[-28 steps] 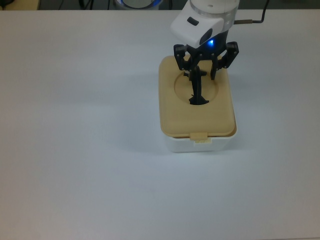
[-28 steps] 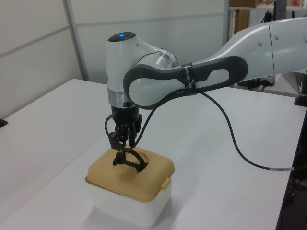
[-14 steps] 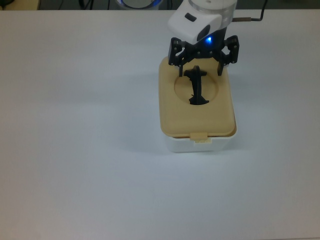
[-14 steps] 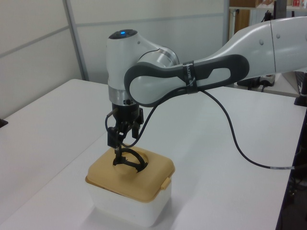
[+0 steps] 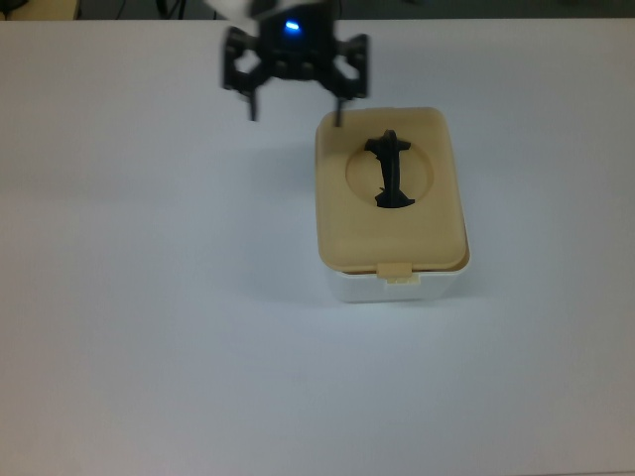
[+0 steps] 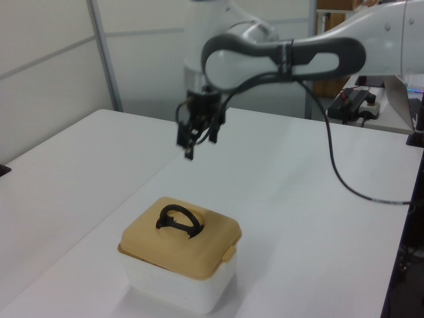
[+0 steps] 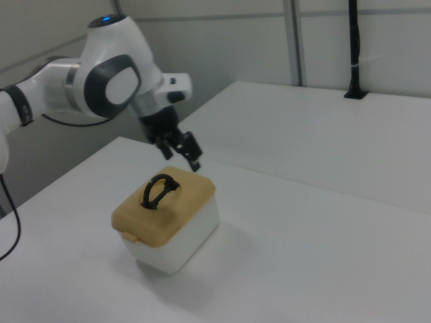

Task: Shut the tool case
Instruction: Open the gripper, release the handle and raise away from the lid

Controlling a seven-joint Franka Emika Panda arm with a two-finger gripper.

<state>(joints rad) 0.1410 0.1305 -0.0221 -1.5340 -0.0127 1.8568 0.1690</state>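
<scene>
In the top view the tan lid [image 5: 391,193] sits flat on the white tool case [image 5: 394,283], long axis near-to-far, so closing looks done, the open, empty end effector [image 5: 294,94] hanging off its far-left corner; the left and right views show it raised above the table [image 6: 298,218].

The case [image 6: 180,281], a white box, sits on the white bench [image 6: 79,192] with its tan lid [image 6: 182,240] seated flat on top. A black handle [image 6: 177,220] stands up from the lid's round recess, and a small latch tab [image 6: 228,253] shows on the lid's right edge. The hand [image 6: 192,142] hangs in the air well above the case, fingers pointing down and empty. A black cable [image 6: 344,179] loops from the arm [image 6: 291,56].
</scene>
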